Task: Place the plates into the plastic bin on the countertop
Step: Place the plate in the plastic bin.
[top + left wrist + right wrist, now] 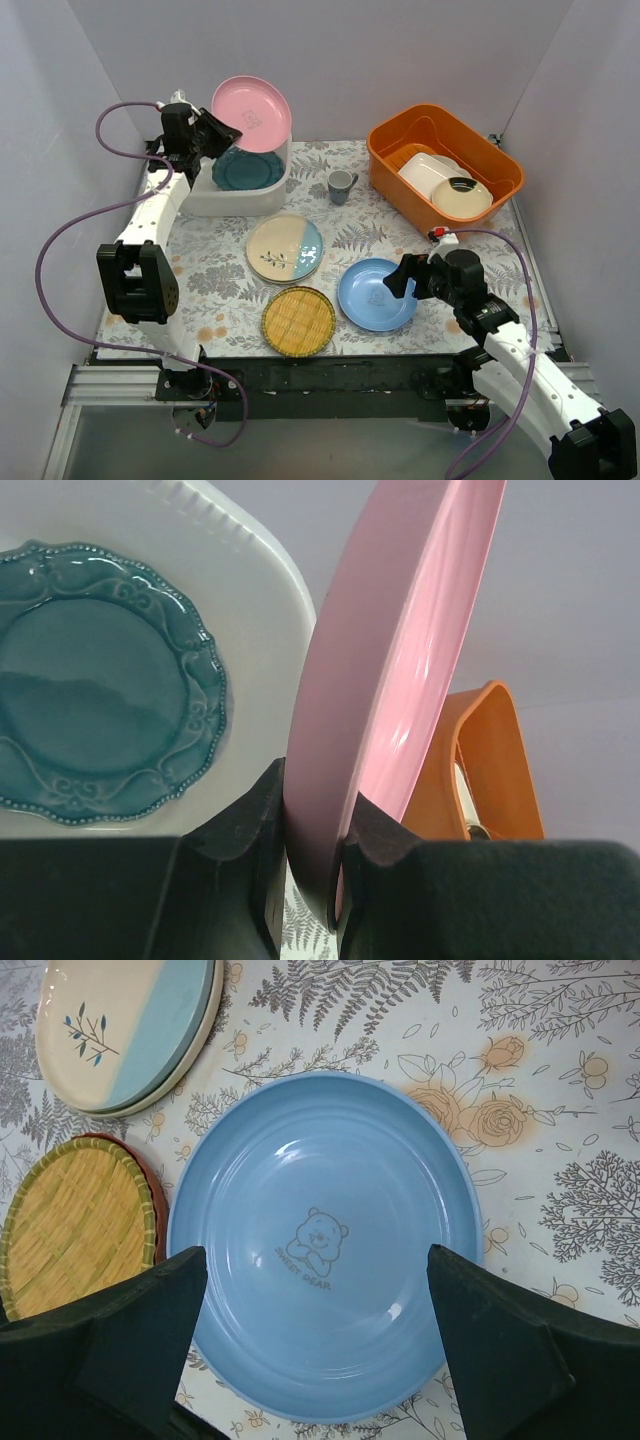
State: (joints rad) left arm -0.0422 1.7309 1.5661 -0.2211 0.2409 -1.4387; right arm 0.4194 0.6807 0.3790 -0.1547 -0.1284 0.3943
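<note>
lying in plastic bin (236,204): teal plate (247,169)

Left wrist view: teal plate (100,680) cut by left edge; pink plate (400,660) top out of frame; orange bin (495,770) mostly hidden behind it; right wrist view: red-orange plate (160,1225) only rim sliver under yellow woven plate (75,1225).

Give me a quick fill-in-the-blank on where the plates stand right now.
The left gripper is shut on the ____, tilted above the plastic bin.
Lying inside that bin is the ____.
The right gripper hangs open over the light blue plate, whose centre shows a printed ____.
Missing: pink plate; teal plate; bear.
</note>
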